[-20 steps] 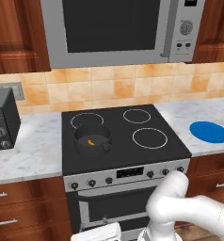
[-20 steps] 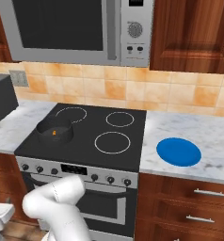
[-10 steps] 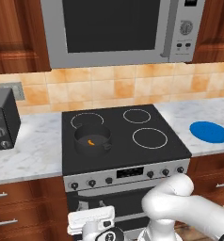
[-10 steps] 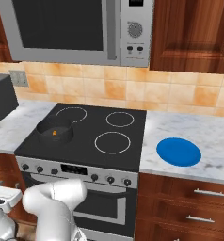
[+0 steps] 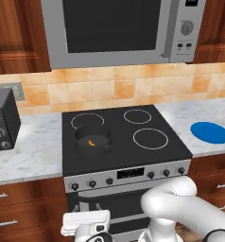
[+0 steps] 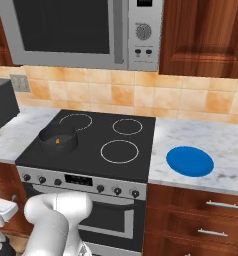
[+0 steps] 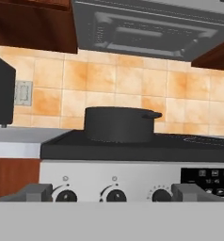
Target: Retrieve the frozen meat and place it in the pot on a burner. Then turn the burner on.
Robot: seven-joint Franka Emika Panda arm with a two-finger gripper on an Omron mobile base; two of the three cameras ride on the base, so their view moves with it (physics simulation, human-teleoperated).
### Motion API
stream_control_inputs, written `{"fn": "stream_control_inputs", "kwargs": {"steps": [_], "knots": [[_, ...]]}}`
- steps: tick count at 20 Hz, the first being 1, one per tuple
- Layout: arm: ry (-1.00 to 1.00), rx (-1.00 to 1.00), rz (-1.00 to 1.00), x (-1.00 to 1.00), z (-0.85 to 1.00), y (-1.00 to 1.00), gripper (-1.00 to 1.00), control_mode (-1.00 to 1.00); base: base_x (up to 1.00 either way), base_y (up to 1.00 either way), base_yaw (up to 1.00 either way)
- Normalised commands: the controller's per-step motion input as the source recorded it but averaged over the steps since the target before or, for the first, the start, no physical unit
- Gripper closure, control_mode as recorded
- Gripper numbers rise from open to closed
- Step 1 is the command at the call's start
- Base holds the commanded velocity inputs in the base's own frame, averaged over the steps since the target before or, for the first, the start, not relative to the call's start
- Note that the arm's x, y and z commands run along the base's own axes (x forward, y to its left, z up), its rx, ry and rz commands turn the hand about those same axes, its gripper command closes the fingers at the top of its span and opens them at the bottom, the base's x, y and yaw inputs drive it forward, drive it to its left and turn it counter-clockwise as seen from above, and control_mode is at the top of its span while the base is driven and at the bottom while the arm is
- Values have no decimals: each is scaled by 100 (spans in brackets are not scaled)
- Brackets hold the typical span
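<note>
Frozen meat (image 5: 91, 142), a tiny curved orange piece, lies inside the short, wide, round dark grey metal pot (image 5: 92, 140), left of centre in the left base view. We note that the pot sits on the front left burner of the black glass-top stove (image 5: 152, 153). In the right base view the meat (image 6: 57, 141) and pot (image 6: 58, 138) appear at centre left. To their right lie three white burner rings, and at far right a flat round blue plate (image 6: 189, 161) rests on the marble counter (image 6: 226, 150), close beside the stove. In the hand view we see the pot (image 7: 117, 124) at frame centre, above the row of round dark knobs (image 7: 115, 195). The gripper (image 7: 112, 192) is released, its two grey fingertips (image 7: 35, 192) standing wide apart at the lower edge, level with the knobs and grasping nothing.
</note>
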Motion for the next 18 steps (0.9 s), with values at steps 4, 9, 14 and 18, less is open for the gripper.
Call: {"fn": "stream_control_inputs", "kwargs": {"steps": [4,9,14,18], "knots": [[0,0,-2,19,0,0,-100,-100,0,0,0],[0,0,-1,14,0,1,-100,-100,0,0,0],[0,0,-1,6,0,2,-100,-100,0,0,0],[0,0,0,0,-1,3,-100,-100,0,0,0]]}}
